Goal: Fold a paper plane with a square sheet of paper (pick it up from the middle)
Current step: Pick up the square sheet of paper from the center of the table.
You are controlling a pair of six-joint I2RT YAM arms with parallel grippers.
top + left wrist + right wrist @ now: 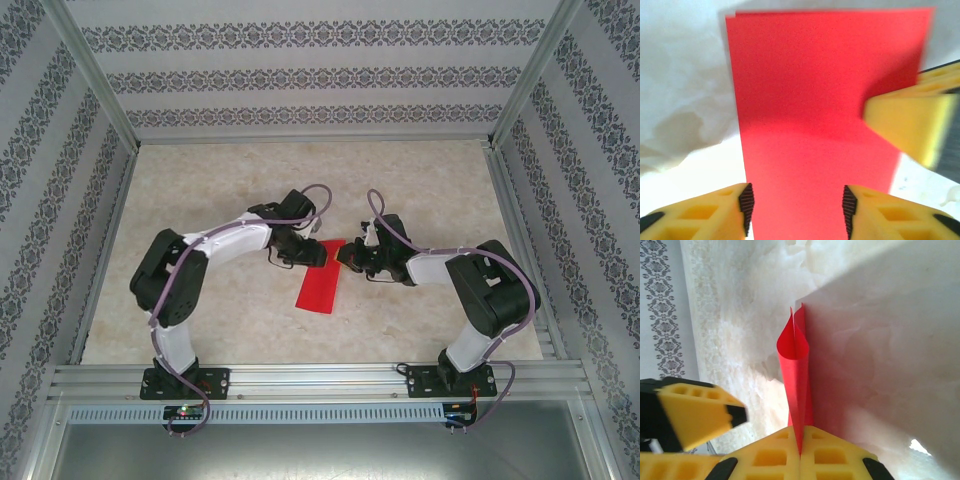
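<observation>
Right pincer (801, 452), yellow two-finger type: jaws pressed together, pinching one edge of the thin bright red sheet of paper (794, 370). Sheet: folded over on itself, seen edge-on in the right wrist view, its two layers bowed apart at the far end. Left pincer (796, 205), same yellow type: ribbed pads (746, 202) spread, red paper showing across the gap; whether either pad touches it is hard to tell. Location: mid-table on the pale marbled tabletop (420, 190), one end between the two pincers, the long free part running toward the arm bases.
</observation>
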